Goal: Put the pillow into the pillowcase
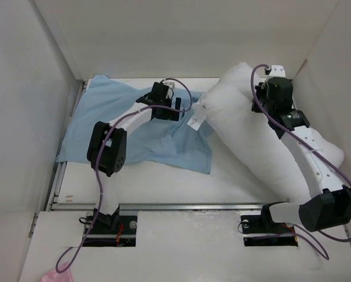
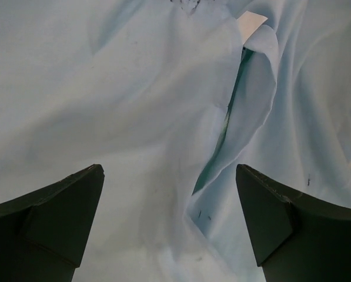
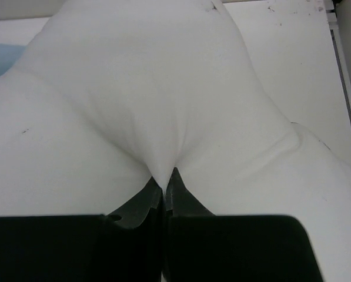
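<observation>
Pillow (image 1: 240, 126) lay diagonal on the right half of the desk (image 1: 163, 182), long axis far-centre to near-right; right gripper (image 3: 164, 177) was clamped on a pinch of its fabric near the far end; pillowcase (image 1: 104, 111) lay spread and wrinkled to the left, its right edge just beside the pillow's left corner; left gripper (image 2: 169, 176) hung over that edge, jaws apart, holding nothing; dark fold slit below, probably the mouth; walls close, room tight on the right.
</observation>
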`<state>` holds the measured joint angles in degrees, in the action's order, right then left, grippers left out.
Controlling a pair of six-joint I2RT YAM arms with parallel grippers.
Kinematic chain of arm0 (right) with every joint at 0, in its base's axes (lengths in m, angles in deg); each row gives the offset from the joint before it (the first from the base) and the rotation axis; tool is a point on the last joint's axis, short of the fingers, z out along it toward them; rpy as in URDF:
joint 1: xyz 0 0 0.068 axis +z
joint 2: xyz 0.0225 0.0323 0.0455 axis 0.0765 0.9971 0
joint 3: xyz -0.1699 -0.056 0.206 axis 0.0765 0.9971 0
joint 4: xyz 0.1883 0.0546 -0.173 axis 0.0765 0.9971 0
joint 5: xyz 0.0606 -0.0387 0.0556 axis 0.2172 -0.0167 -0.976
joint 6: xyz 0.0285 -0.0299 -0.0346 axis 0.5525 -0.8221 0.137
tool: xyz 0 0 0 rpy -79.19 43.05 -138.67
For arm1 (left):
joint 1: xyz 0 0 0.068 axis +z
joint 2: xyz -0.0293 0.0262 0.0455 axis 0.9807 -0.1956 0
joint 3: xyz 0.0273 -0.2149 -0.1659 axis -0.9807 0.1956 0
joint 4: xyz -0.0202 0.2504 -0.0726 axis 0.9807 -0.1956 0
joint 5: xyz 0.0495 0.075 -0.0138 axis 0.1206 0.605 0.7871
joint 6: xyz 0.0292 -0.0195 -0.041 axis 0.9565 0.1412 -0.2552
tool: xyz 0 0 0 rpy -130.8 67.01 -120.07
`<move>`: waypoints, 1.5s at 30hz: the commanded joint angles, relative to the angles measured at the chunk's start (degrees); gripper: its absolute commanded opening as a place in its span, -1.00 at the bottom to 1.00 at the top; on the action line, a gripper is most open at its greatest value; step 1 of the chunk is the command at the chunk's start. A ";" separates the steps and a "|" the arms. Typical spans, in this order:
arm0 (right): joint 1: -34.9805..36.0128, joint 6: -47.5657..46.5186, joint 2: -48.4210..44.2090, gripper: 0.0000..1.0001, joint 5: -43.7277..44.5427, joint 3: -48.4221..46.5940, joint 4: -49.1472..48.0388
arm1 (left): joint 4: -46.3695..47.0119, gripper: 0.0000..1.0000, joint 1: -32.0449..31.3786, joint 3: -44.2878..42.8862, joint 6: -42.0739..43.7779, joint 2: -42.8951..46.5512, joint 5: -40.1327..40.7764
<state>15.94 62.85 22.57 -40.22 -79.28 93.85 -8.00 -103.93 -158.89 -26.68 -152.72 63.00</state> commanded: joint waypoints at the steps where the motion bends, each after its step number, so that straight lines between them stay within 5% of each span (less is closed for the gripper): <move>1: -2.49 3.80 -1.27 -1.00 -0.16 -5.76 -0.92 | -0.75 0.89 -1.86 -4.74 4.23 -1.77 -0.16; 6: -3.55 4.51 -1.27 -1.00 -2.72 -7.34 -0.30 | -1.37 0.89 -2.39 -8.52 5.54 -6.69 -1.47; 9: -3.55 4.51 -0.65 -1.00 -2.72 -7.34 0.31 | -1.98 0.56 -2.39 -10.10 6.07 -8.36 -1.84; 11: -3.55 4.51 -0.65 -1.00 -2.72 -7.87 0.31 | -4.52 0.16 -2.39 -12.30 5.38 -10.65 2.10; 14: -4.08 4.51 -0.65 -1.00 -3.25 -7.87 0.31 | -8.47 -0.11 -2.39 -14.67 4.58 -12.67 5.81; 18: -5.13 4.51 -0.13 -1.00 -4.39 -7.34 0.31 | -8.49 0.00 -2.39 -11.09 4.58 -8.56 7.93; 21: -5.14 4.51 -0.13 -1.00 -4.91 -7.34 -0.21 | -7.96 0.31 -2.39 -6.79 4.58 -6.00 7.32; 26: -5.14 3.98 1.02 -1.00 -5.53 -7.34 -0.21 | -7.96 0.34 -2.91 -0.72 4.58 -3.01 2.57; 27: -5.14 3.98 1.02 -1.00 -6.23 -7.34 -0.21 | -7.96 0.24 -2.91 -0.70 4.58 -3.01 2.57; 32: -5.14 3.46 1.63 -1.00 -7.81 -7.34 -0.21 | -10.50 -1.00 -2.91 -1.84 2.04 -2.39 8.00; 45: -5.14 0.46 2.25 -1.00 -15.63 -3.48 -1.44 | -14.55 -0.94 -2.91 -10.37 0.80 6.04 8.47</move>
<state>11.17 64.65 25.83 -52.29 -82.56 98.35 -20.76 -106.73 -166.75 -25.09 -152.09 71.19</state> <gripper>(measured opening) 0.037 0.022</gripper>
